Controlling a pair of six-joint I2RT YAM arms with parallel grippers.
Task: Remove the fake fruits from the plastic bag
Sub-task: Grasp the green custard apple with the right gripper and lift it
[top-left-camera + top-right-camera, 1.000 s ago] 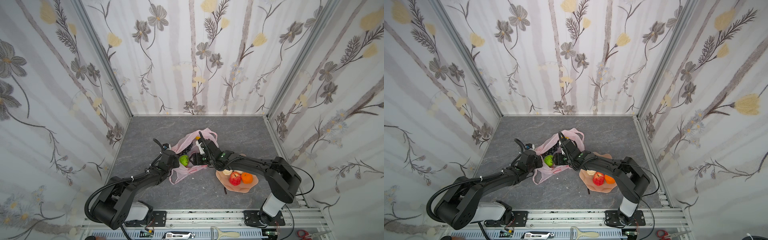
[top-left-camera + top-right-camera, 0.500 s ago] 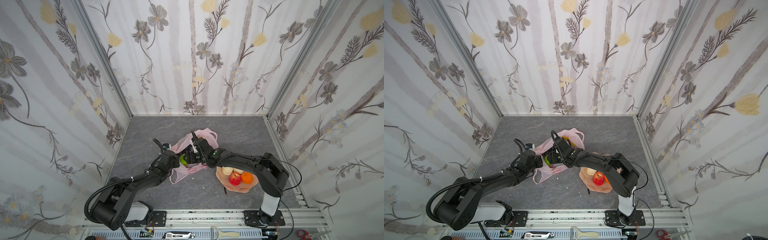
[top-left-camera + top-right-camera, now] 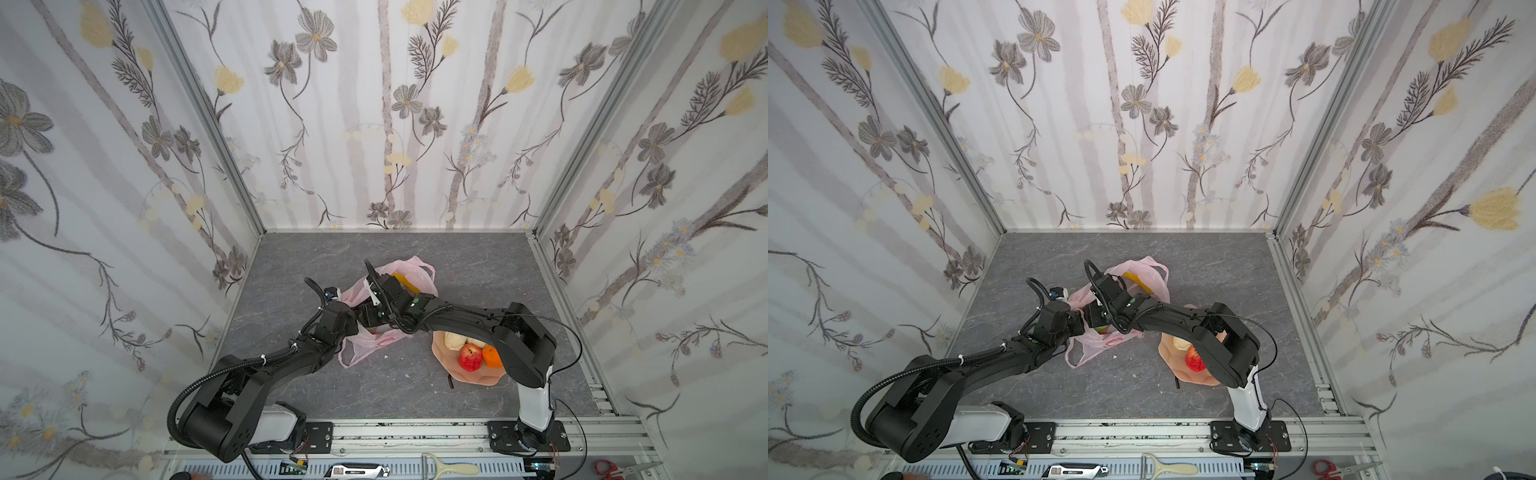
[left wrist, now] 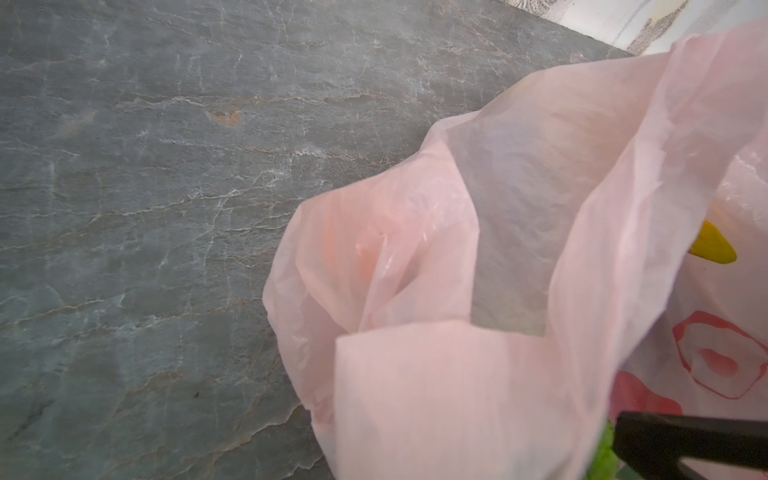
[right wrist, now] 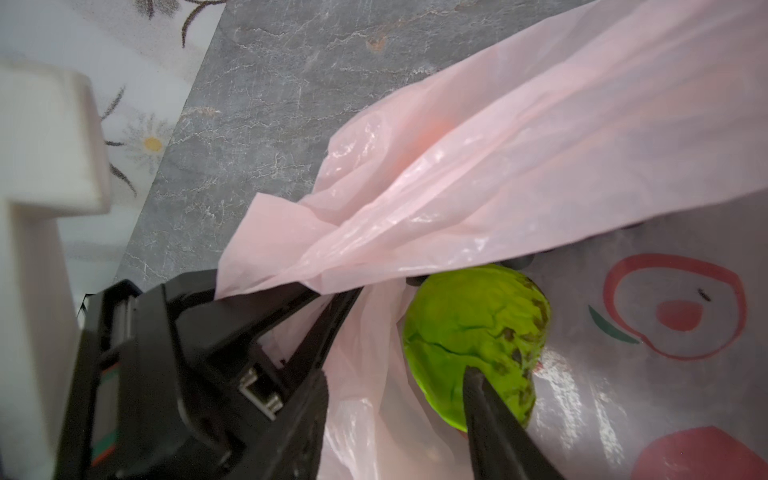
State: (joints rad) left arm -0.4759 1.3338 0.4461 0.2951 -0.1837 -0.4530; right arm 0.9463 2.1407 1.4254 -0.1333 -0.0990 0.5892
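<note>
My left jaws are pressed together on the rim of the plastic bag (image 5: 478,174), holding it open on the surface (image 5: 291,83). My right jaws reach inside at the bumpy green fruit (image 5: 473,332); I cannot tell their spread. Loose film could get pinched with the glossy fruit, dragging the bag, or it squirts free

Bright, even, diffuse light; only faint soft shadows just beside the plastic bag (image 3: 370,338). Top views bow at the edges. Wrist views soft up close, white glare streaks on the bag's folds.
</note>
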